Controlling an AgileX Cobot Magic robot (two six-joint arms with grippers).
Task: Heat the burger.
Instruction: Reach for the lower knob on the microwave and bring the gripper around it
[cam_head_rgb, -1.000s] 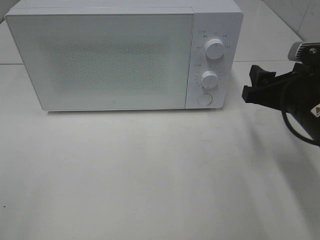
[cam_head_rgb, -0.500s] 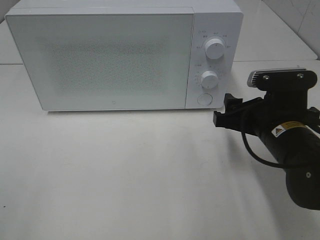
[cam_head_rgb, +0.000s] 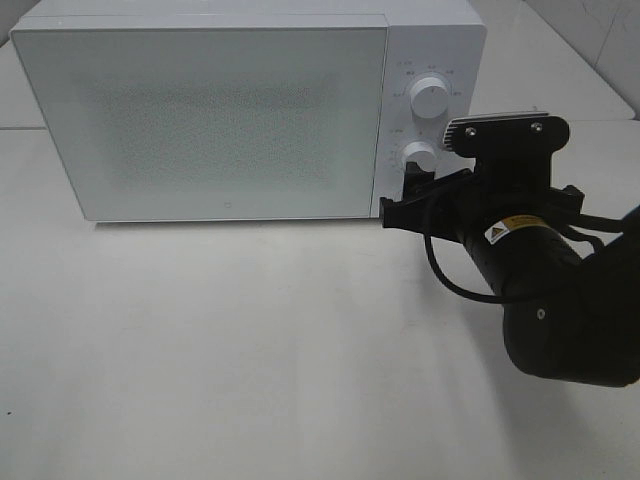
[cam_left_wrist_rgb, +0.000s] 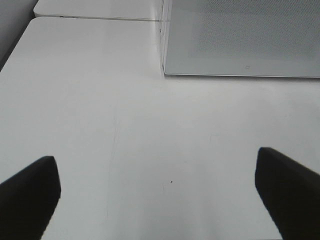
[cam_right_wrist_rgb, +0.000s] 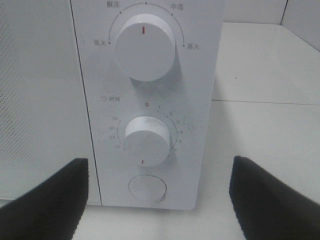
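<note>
The right arm (cam_head_rgb: 545, 300) is stretched in from the right; the right gripper (cam_head_rgb: 402, 200) is held with jaws spread wide; the left gripper (cam_left_wrist_rgb: 156, 162) is likewise spread wide, angled downward.

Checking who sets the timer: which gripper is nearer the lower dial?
Right. The right gripper faces the lower dial closely; the left gripper hangs over the table at the microwave's other end.
</note>
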